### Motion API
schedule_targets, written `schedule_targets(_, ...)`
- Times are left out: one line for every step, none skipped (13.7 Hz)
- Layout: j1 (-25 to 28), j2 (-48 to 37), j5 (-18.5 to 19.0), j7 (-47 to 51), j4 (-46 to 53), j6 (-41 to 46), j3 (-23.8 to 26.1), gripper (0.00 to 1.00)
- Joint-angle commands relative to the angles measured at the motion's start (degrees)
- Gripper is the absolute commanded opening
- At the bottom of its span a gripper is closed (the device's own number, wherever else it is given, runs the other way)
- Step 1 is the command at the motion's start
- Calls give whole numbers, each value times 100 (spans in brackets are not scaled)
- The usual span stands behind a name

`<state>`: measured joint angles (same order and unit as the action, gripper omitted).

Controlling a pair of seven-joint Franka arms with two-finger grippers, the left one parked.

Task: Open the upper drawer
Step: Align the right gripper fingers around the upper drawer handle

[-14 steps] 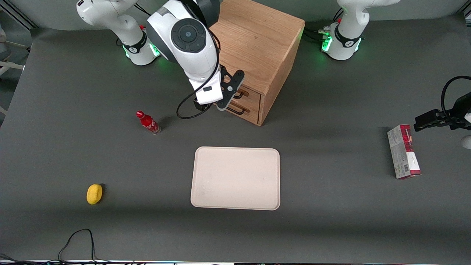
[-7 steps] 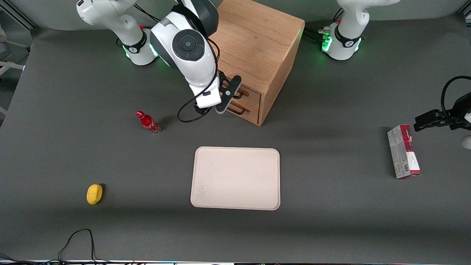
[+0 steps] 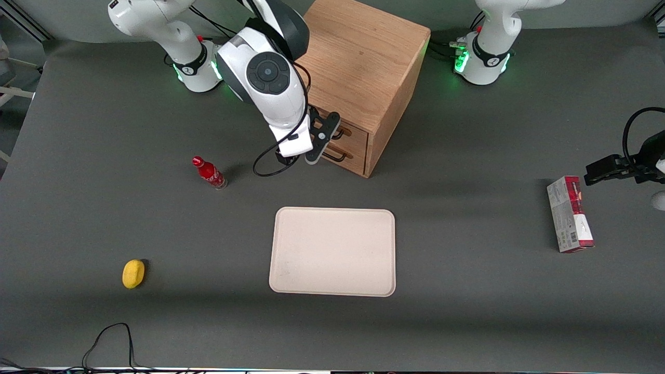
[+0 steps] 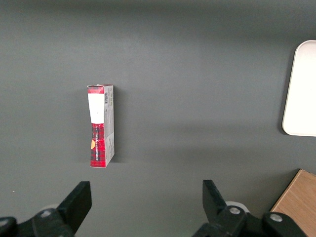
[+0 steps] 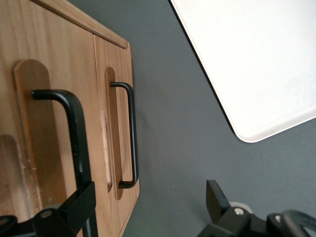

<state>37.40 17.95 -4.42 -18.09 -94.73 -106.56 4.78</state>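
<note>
The wooden cabinet (image 3: pixel 363 57) stands at the back of the table, its two drawers shut. The upper drawer (image 3: pixel 356 132) has a thin black bar handle (image 5: pixel 74 128). The identical lower drawer (image 3: pixel 353 157) with its handle (image 5: pixel 132 133) is just below it. My right gripper (image 3: pixel 317 143) is open, close in front of the drawer fronts. In the right wrist view the gripper (image 5: pixel 148 205) has its fingers wide apart. One finger (image 5: pixel 79 207) lies over the end of the upper handle. Nothing is held.
A beige tray (image 3: pixel 332 252) lies nearer the front camera than the cabinet. A red bottle (image 3: pixel 209 173) stands beside the gripper, toward the working arm's end. A yellow object (image 3: pixel 133 273) lies nearer the camera. A red and grey box (image 3: pixel 569 214) lies toward the parked arm's end.
My right gripper has moved down. The drawers have not moved.
</note>
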Motion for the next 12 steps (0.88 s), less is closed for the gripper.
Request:
schedule_targets(4,-187,-156,-230,-361,-243,-30,100)
schedule_targets(4,-178,-164,-352,-370,-269,-30,100)
schedule_targets(4,-186,-156,-388,-379,-269,-30,100)
schedule_targets(-5,-186,-164,-388,-379,-269,-30,100)
schedule_targets(-5,-186,-164,-388,-370,-269,-30,100)
schedule_targets(-5,-178,-156,-388,-370,-278,-30,100)
schedule_targets(-5,-134,-112,-397,-370,-304,-39,100)
schedule_targets(-5,-99,-103,-388,-379,-365,-48,100)
schedule_targets(4,-64,-103,-388,-370,-375,-48,100)
schedule_targets(4,-98,-111,-380,-370,-357,-39,100)
schedule_targets(-5,-142,-111,-388,-370,-340,-39,100)
schedule_targets(-5,-134,-111,-388,-370,-348,-48,100)
